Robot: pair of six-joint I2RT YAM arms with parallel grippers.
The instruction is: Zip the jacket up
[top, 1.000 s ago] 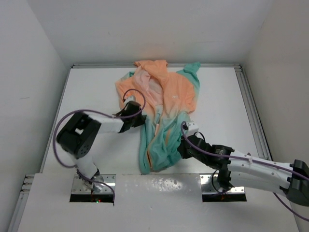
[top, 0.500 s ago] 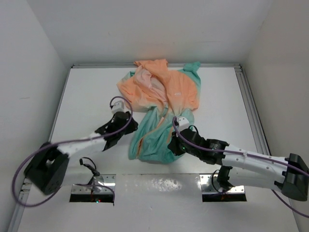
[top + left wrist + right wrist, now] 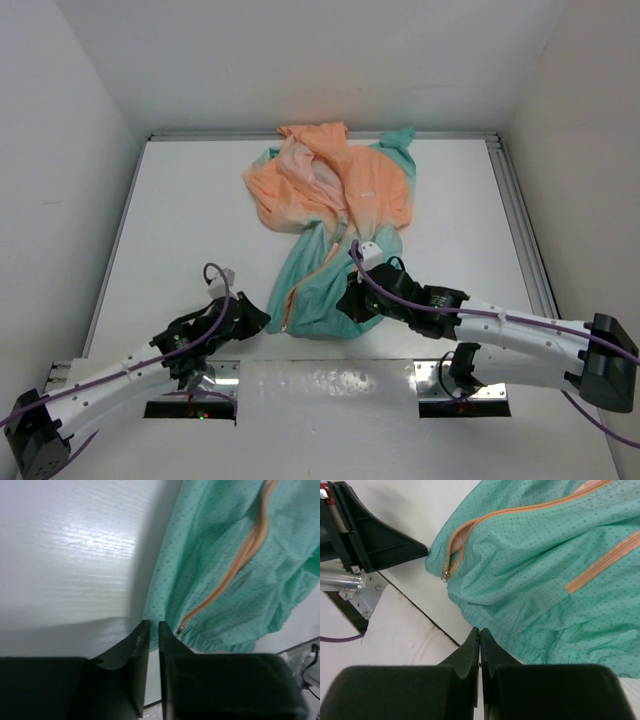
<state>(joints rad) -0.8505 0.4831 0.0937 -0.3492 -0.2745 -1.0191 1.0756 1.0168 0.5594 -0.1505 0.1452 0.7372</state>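
Observation:
The jacket [image 3: 345, 200] lies on the white table, its peach-orange top far and its mint-teal bottom [image 3: 320, 295] near. The orange front zipper [image 3: 248, 547] runs down the teal part to a small metal slider [image 3: 180, 629] by the hem, which also shows in the right wrist view [image 3: 444, 576]. My left gripper [image 3: 252, 318] sits on the table just left of the hem; its jaws [image 3: 153, 626] stand almost together with a thin gap and hold nothing. My right gripper [image 3: 345, 302] is raised above the teal part near the hem, jaws [image 3: 479, 631] shut with no cloth seen between them.
The table's near edge and metal arm mounts [image 3: 195, 385] lie just behind both grippers. White walls enclose the table on the left, the far side and the right. A rail [image 3: 520, 230] runs along the right side. The left gripper's black body shows in the right wrist view [image 3: 375, 537].
My left arm swung from the jacket's left side down to the near edge by the hem. My right gripper shifted left, and the teal bottom moved left and flatter.

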